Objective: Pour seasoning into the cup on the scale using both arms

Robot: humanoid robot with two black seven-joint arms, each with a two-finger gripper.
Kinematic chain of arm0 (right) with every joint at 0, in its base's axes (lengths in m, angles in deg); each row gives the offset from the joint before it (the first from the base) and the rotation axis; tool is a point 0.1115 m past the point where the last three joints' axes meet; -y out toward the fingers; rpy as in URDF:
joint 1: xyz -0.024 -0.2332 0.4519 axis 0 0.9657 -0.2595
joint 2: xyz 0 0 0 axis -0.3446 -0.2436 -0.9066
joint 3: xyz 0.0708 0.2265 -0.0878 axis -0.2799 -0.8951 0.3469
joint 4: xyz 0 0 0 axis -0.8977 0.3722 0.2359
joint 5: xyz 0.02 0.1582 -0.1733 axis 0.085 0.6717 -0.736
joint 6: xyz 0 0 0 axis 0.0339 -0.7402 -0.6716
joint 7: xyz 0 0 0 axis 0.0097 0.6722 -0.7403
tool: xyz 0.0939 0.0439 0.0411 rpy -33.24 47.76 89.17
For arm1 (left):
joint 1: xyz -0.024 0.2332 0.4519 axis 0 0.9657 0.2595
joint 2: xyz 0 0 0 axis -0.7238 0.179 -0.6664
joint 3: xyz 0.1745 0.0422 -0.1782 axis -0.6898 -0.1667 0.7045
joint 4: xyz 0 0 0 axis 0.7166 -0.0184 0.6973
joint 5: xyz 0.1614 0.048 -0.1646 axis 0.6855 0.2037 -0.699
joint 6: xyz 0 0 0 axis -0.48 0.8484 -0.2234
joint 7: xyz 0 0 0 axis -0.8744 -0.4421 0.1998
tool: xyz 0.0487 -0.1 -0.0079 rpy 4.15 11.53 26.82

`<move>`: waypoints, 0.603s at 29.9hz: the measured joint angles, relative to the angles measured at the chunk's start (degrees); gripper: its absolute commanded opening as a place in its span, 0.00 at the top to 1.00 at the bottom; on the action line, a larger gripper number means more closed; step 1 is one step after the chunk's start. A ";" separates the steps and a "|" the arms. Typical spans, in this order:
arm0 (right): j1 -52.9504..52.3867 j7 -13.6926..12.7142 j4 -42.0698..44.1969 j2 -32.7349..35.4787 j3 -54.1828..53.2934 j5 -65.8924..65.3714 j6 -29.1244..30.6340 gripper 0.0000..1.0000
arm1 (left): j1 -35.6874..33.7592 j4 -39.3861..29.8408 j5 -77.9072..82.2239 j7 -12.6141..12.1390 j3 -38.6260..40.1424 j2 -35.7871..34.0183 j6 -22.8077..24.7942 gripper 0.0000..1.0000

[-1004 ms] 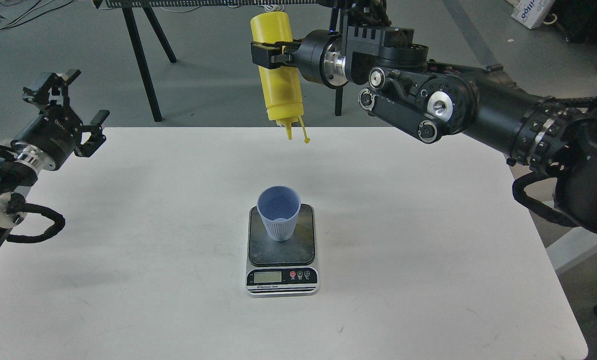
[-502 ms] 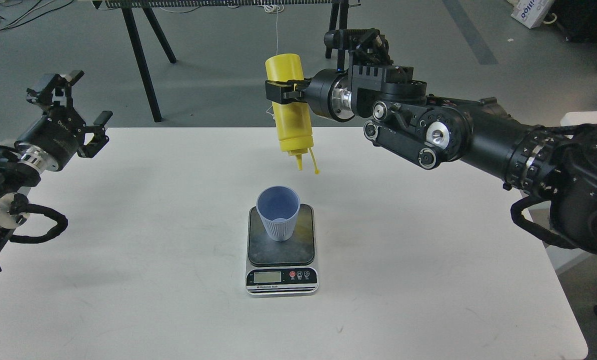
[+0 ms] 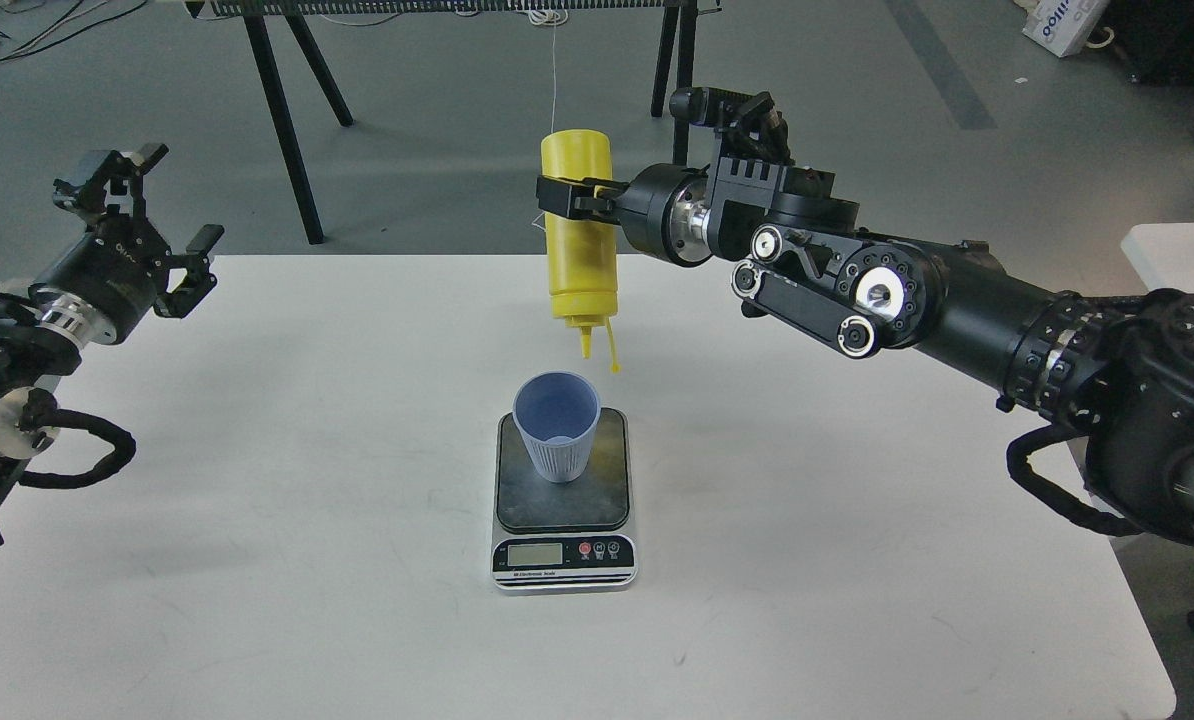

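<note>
The yellow seasoning bottle [image 3: 580, 250] hangs upside down, nozzle pointing down, its tethered cap dangling beside the nozzle. My right gripper [image 3: 569, 198] is shut on the bottle's upper body. The nozzle tip is just above and slightly behind the rim of the pale blue-grey cup [image 3: 556, 425]. The cup stands upright on the dark platform of the scale [image 3: 563, 500], which lies on the white table [image 3: 257, 520]. My left gripper [image 3: 142, 215] is open and empty at the table's far left edge, well away from the cup.
Black stand legs [image 3: 282, 120] rise behind the table's far edge. A second white surface [image 3: 1177, 250] shows at the right. The right arm's elbow and cables [image 3: 1107, 400] hang over the table's right side.
My right gripper has lowered the inverted bottle and brought it nearer, from high behind the table down to just above the cup. The left arm has barely moved.
</note>
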 measured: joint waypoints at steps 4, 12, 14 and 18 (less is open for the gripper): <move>0.27 -0.15 -0.45 0.00 -0.28 0.01 0.00 0.96 | 0.06 0.07 0.02 0.00 0.00 0.06 0.00 0.01; 1.65 -0.63 -2.28 0.00 -0.33 0.12 -0.01 0.96 | 0.15 0.07 0.02 0.00 0.00 0.07 0.00 0.01; 1.81 -0.64 -2.66 0.00 -0.37 0.49 -0.02 0.96 | 0.17 0.06 0.02 0.00 -0.01 0.14 0.00 0.01; 2.46 -0.64 -2.99 0.01 -0.39 0.85 -0.08 0.96 | 0.21 0.10 0.02 0.00 -0.01 0.16 0.00 0.01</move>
